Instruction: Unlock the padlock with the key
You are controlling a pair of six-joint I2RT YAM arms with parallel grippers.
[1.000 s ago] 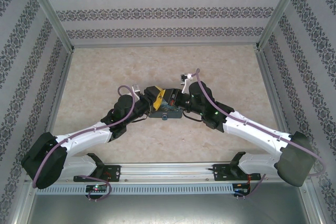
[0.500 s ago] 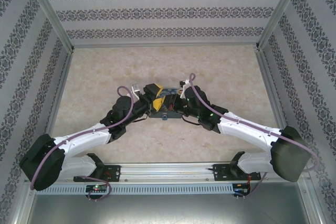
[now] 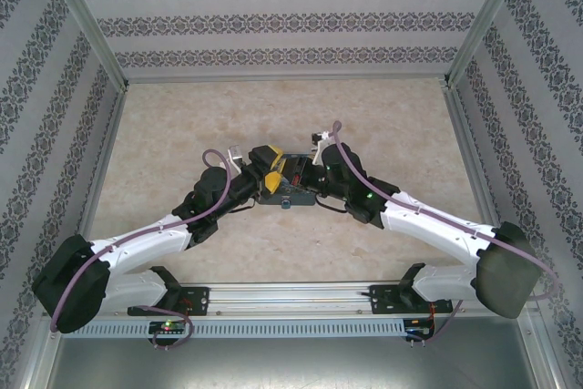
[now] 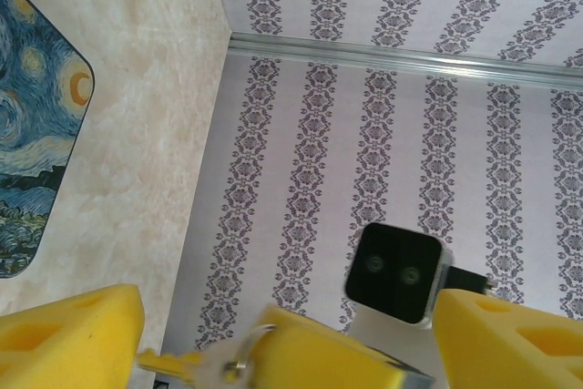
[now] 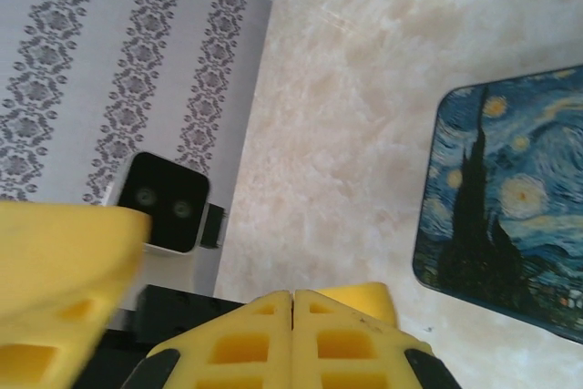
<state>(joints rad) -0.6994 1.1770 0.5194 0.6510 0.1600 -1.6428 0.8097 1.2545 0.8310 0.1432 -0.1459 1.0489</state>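
The Starry Night case lay flat on the counter, painted face up, its inside hidden. The key sat at the tip of the right pincer, whose pads were pressed together on it. In the left wrist view its long axis ran 3 to 9 o'clock, blade toward 9, with a silver ring at its head. The left pincer gaped wide around that tip, one finger just beside the blade. From above, a bluish-grey speck, apparently the padlock, sat at the case's 6 o'clock edge.
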